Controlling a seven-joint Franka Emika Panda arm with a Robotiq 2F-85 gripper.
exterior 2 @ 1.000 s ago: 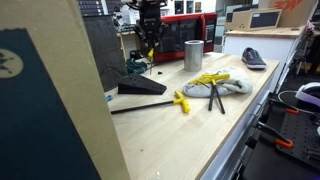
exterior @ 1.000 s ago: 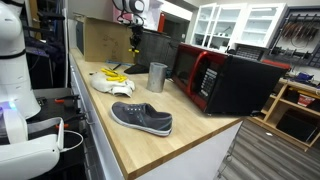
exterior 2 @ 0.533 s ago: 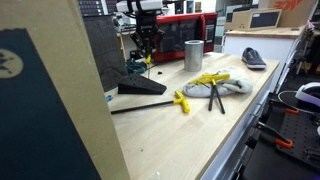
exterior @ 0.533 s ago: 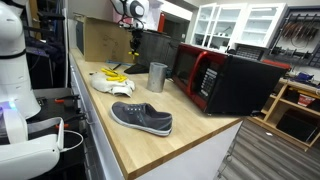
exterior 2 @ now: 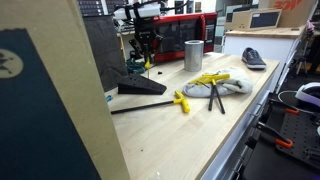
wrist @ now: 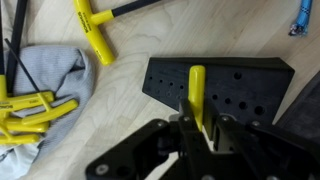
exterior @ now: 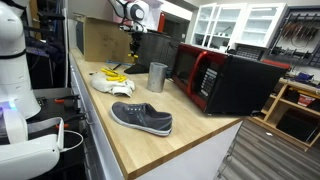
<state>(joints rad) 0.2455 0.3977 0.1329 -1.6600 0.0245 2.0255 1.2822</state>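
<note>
- A grey cloth [wrist: 48, 72] lies on the wooden counter [exterior: 150, 140] with several yellow-handled hex keys [wrist: 22, 112] piled on it. It sits off to one side of the gripper, not under it.
- One loose T-handle key [exterior 2: 181, 101] lies flat on the bare wood between the cloth and the black holder block [wrist: 222, 82].
- A metal cup [exterior: 157, 77] stands upright near the red and black microwave [exterior: 228, 82]. A dark shoe [exterior: 141, 118] rests farther along the counter, well apart from the arm.
- A cardboard box [exterior: 98, 40] stands behind the work area.
- The gripper [wrist: 200, 125] is clenched on a yellow-handled tool [wrist: 197, 88], the handle pinched between its fingers and pointing out from them.
- In the wrist view the held tool lies over the holder block's drilled top face, among its rows of holes. In an exterior view the gripper [exterior 2: 143, 52] hangs above the block [exterior 2: 140, 87], clear of it. Whether the tool's tip meets a hole cannot be told.
</note>
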